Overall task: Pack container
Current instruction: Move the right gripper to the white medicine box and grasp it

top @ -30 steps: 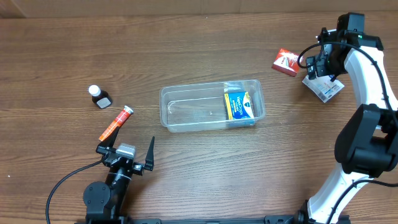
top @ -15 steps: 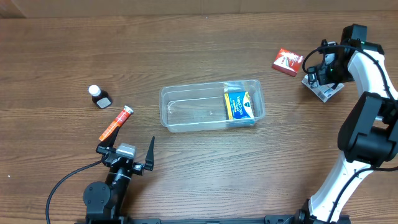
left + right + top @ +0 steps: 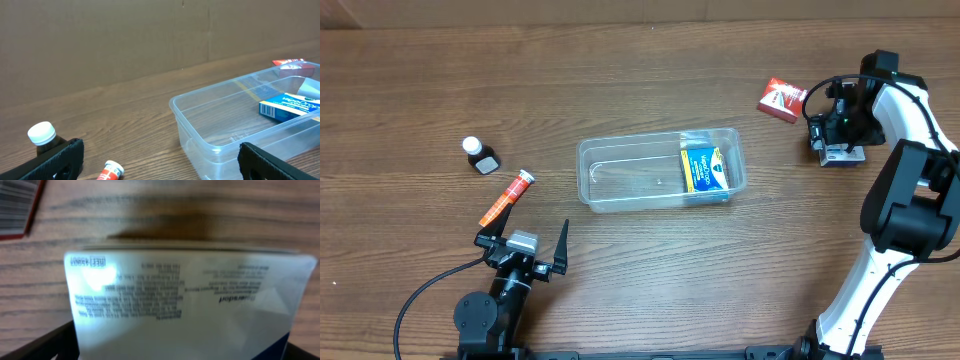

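Note:
The clear plastic container (image 3: pixel 620 182) sits mid-table with a blue and yellow box (image 3: pixel 705 168) at its right end. It also shows in the left wrist view (image 3: pixel 215 120), with the blue box (image 3: pixel 290 106) inside. My right gripper (image 3: pixel 835 140) is at the far right, down on a white printed box (image 3: pixel 842 155). In the right wrist view the white box (image 3: pixel 185 300) fills the space between the fingers of the gripper (image 3: pixel 185 350), touching both. My left gripper (image 3: pixel 525 240) is open and empty near the front left, its jaws wide apart (image 3: pixel 160 170).
A red box (image 3: pixel 782 99) lies just left of the right gripper, its corner in the right wrist view (image 3: pixel 17 205). An orange tube (image 3: pixel 507 198) and a dark bottle with a white cap (image 3: pixel 479 155) lie left of the container, also in the left wrist view (image 3: pixel 111 171) (image 3: pixel 42 135).
My right gripper has swung down and in over the white box, which has turned and shifted slightly left under it. The left arm has not moved.

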